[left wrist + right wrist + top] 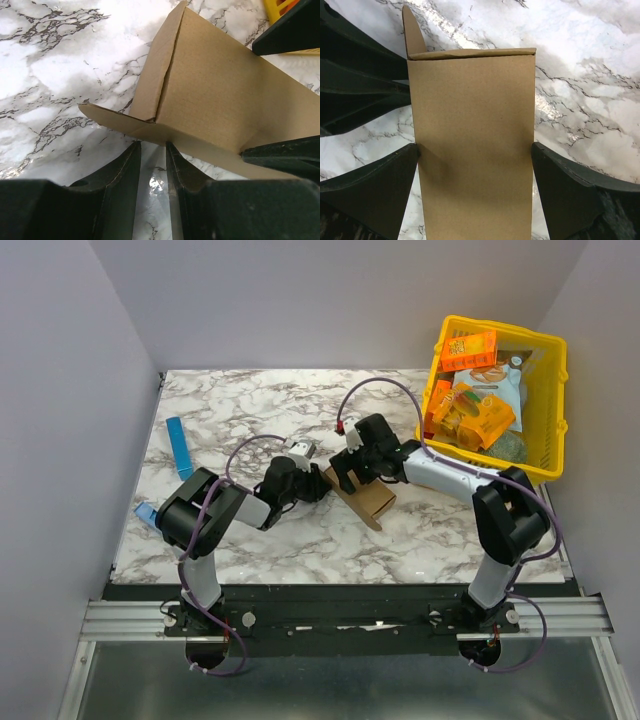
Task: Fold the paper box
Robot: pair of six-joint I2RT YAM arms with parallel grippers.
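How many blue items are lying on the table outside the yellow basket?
2: a slim blue bar near the table's left edge, and a smaller blue piece nearer, partly hidden behind the left arm's elbow. Others may be hidden under the arms.

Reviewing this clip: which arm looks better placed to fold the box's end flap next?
Probably the left. Its fingers sit right at the loose end flap of the paper box, nearly closed. The right gripper straddles the box body with fingers on both sides, so it suits steadying.

Open marble table [250,410] left and far of the paper box [365,495]; yellow basket [552,430] stands at the far right.
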